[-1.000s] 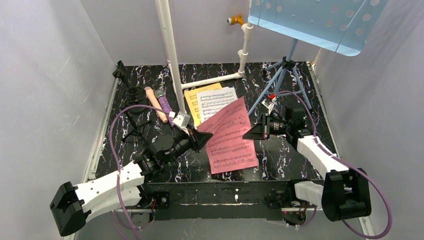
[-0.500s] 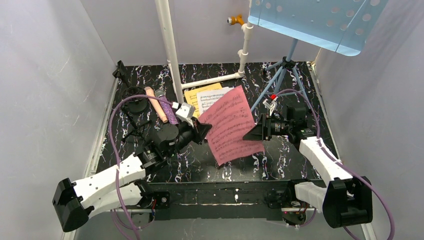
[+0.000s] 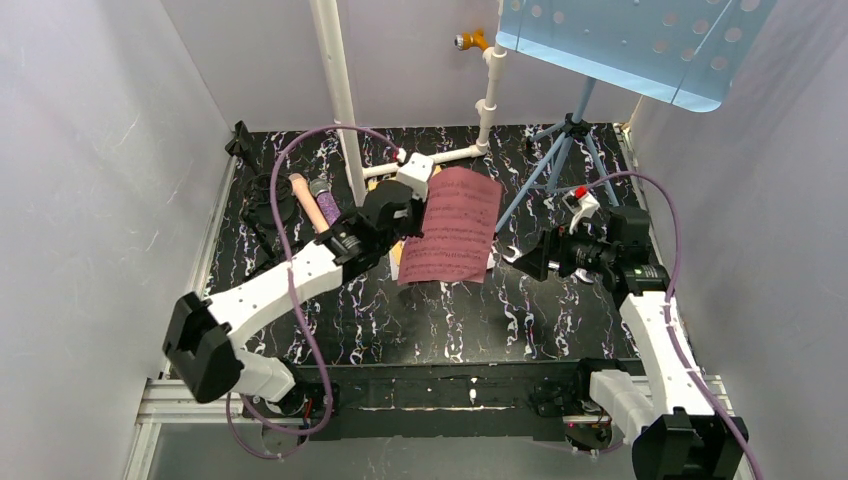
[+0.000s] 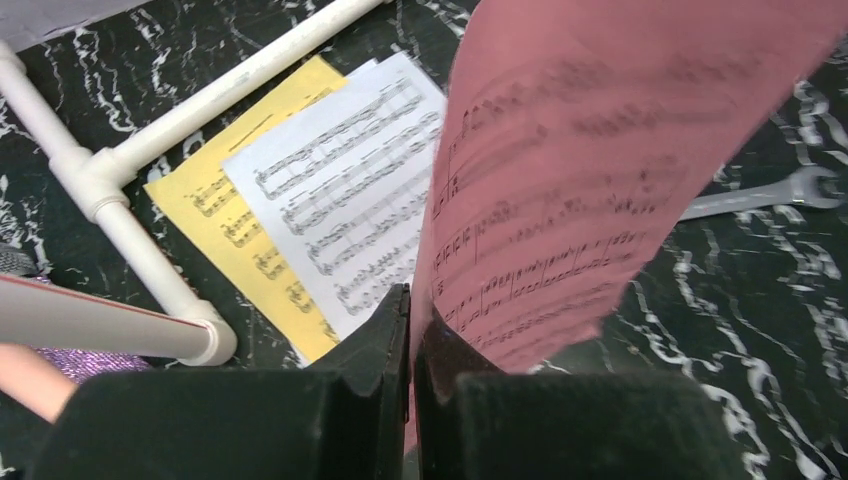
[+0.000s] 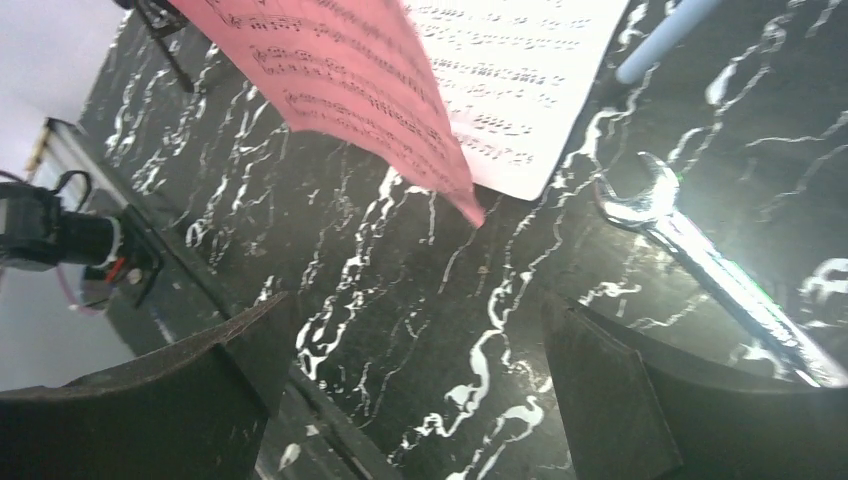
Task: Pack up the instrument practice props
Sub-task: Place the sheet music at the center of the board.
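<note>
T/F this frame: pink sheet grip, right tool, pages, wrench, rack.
1. The left tool is shut on the pink sheet-music page. True.
2. The right tool grips it too. False: it is open, empty.
3. The white sheet-music page overlaps the yellow sheet-music page. True.
4. The silver wrench lies on the white page. False: it lies on the black marbled table.
5. The light-blue perforated music rack lies flat. False: it stands on tripod legs.

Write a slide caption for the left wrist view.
Shut left jaws pinch a pink sheet-music page over the white page and yellow page, white plastic pipes alongside.
</note>
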